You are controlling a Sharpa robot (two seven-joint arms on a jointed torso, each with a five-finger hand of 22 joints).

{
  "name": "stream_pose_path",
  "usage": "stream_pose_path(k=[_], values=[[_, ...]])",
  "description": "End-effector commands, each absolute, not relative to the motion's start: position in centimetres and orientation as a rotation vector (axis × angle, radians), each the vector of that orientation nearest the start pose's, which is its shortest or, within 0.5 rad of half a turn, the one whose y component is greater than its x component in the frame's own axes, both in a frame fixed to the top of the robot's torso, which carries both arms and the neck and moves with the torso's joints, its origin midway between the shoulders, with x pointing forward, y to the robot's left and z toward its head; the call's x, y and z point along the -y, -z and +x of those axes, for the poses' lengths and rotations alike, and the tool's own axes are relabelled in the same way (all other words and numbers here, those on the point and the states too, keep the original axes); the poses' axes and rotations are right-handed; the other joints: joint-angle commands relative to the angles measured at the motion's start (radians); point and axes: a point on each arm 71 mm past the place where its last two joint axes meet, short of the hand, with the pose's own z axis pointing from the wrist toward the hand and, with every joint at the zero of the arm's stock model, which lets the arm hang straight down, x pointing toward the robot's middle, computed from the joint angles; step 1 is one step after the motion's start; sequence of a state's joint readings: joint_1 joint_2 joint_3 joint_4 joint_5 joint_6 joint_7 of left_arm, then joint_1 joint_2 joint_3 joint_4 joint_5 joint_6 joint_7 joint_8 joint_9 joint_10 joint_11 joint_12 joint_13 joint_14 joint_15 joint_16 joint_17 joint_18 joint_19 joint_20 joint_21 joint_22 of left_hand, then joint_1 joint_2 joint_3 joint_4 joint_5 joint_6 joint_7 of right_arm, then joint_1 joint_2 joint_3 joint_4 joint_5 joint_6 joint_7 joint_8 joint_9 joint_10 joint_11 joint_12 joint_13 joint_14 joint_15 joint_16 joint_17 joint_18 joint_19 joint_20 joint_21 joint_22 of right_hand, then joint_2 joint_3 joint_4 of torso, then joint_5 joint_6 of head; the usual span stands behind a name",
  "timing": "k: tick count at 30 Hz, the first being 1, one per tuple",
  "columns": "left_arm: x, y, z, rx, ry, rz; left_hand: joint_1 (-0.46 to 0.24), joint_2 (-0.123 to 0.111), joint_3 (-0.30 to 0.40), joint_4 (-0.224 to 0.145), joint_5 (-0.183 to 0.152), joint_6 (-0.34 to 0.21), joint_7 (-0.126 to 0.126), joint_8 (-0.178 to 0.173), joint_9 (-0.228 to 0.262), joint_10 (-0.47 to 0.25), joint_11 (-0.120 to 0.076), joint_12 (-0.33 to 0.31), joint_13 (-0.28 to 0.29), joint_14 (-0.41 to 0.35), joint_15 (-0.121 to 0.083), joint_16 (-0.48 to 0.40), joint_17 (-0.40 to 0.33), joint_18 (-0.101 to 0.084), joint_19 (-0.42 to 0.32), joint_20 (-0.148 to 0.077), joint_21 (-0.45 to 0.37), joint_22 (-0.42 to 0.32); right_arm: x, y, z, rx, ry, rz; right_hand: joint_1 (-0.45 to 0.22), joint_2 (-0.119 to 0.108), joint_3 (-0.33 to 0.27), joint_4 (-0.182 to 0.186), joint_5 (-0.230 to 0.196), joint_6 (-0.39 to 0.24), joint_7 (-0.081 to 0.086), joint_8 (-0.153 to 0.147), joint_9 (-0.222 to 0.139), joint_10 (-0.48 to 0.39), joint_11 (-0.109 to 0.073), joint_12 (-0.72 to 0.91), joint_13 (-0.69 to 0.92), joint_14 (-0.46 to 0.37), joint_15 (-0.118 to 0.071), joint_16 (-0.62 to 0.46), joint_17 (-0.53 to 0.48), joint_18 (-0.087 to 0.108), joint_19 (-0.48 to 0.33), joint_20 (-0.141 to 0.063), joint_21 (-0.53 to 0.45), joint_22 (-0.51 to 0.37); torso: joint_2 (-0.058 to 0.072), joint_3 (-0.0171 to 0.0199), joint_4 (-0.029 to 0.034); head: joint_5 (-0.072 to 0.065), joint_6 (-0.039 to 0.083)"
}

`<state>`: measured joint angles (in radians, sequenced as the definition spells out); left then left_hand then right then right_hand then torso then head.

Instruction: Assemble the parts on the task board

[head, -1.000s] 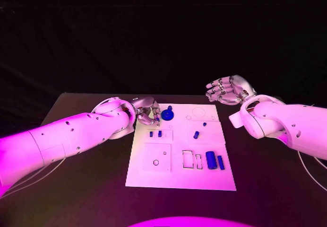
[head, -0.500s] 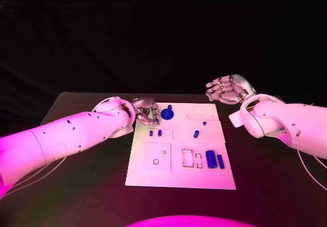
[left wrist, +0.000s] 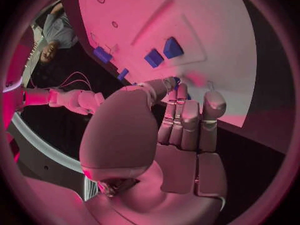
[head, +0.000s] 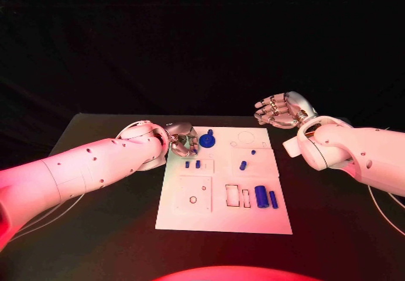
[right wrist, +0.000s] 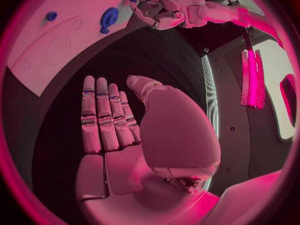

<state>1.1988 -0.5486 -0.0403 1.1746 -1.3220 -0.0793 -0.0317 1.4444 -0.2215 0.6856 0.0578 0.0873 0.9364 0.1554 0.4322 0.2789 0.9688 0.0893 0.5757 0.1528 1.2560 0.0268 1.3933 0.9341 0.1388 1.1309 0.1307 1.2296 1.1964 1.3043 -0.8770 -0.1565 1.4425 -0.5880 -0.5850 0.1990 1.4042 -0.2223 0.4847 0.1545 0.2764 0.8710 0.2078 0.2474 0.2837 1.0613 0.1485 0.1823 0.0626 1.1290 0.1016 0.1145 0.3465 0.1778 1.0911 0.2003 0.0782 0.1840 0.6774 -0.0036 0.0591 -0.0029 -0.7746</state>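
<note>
Now the left hand (head: 181,140) sits at the task board's (head: 221,219) far left corner, fingers (left wrist: 181,117) curled together, and whether they pinch anything I cannot tell. Just beside those fingertips lies the round blue part (head: 206,141); two small blue pieces (head: 192,165) rest near them. Off the board's far right corner, the right hand (head: 284,111) hovers above the bench (head: 110,234), fingers (right wrist: 103,117) loose, holding nothing.
</note>
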Motion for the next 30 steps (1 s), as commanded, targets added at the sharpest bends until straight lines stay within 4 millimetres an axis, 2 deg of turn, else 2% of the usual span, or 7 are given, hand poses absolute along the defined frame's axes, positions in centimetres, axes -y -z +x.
stream_pose_path(k=[1,5,6,30], values=[[-13.87,22.16,53.42,-1.934,0.726,0.168,-0.009,0.000,0.000,-0.006,-0.004,0.008,-0.002,-0.002,0.001,0.007,0.002,-0.003,-0.002,0.005,0.000,0.002,-0.001,-0.017,0.007,-0.001,0.001,0.001,25.86,16.62,50.81,-1.436,-0.960,0.593,-0.013,0.000,0.007,0.001,-0.004,0.007,-0.002,-0.003,-0.002,0.009,0.001,-0.006,0.000,0.007,0.001,-0.005,-0.001,0.004,-0.004,0.006,0.000,-0.001,0.000,-0.0004,0.0004,0.000,-0.001],[-13.83,22.27,53.42,-1.941,0.724,0.170,-0.009,0.000,0.000,-0.007,-0.005,0.009,-0.002,-0.003,0.002,0.008,0.002,-0.004,-0.002,0.005,0.000,0.002,-0.001,-0.017,0.007,-0.001,0.001,0.000,25.84,16.62,50.81,-1.435,-0.961,0.593,-0.013,0.000,0.007,0.001,-0.004,0.007,-0.002,-0.003,-0.002,0.009,0.001,-0.006,0.000,0.007,0.001,-0.005,-0.001,0.004,-0.004,0.006,0.000,-0.001,-0.001,-0.0002,0.0004,0.000,-0.002],[-13.83,22.30,53.43,-1.944,0.722,0.171,-0.009,0.000,0.000,-0.007,-0.005,0.009,-0.002,-0.003,0.002,0.008,0.002,-0.004,-0.002,0.005,0.000,0.002,-0.002,-0.016,0.006,-0.001,0.000,0.000,25.84,16.61,50.81,-1.435,-0.961,0.593,-0.017,-0.002,0.006,-0.002,-0.072,0.008,-0.003,-0.004,-0.002,0.011,0.000,-0.008,0.000,0.008,0.002,-0.006,-0.002,0.005,-0.003,0.007,0.000,-0.005,-0.001,-0.0002,0.0006,0.000,-0.002],[-13.61,22.94,53.52,-1.967,0.719,0.179,-0.011,0.003,-0.002,-0.009,-0.007,0.020,-0.005,-0.004,0.005,0.019,-0.001,-0.011,-0.002,0.002,-0.001,0.000,-0.007,-0.016,0.002,-0.001,-0.003,-0.003,25.74,16.62,50.76,-1.437,-0.965,0.592,-0.017,-0.002,0.006,-0.002,-0.072,0.008,-0.003,-0.004,-0.002,0.011,0.000,-0.008,0.000,0.008,0.002,-0.006,-0.002,0.005,-0.003,0.007,0.000,-0.005,0.000,-0.0001,0.0003,-0.001,-0.006]])
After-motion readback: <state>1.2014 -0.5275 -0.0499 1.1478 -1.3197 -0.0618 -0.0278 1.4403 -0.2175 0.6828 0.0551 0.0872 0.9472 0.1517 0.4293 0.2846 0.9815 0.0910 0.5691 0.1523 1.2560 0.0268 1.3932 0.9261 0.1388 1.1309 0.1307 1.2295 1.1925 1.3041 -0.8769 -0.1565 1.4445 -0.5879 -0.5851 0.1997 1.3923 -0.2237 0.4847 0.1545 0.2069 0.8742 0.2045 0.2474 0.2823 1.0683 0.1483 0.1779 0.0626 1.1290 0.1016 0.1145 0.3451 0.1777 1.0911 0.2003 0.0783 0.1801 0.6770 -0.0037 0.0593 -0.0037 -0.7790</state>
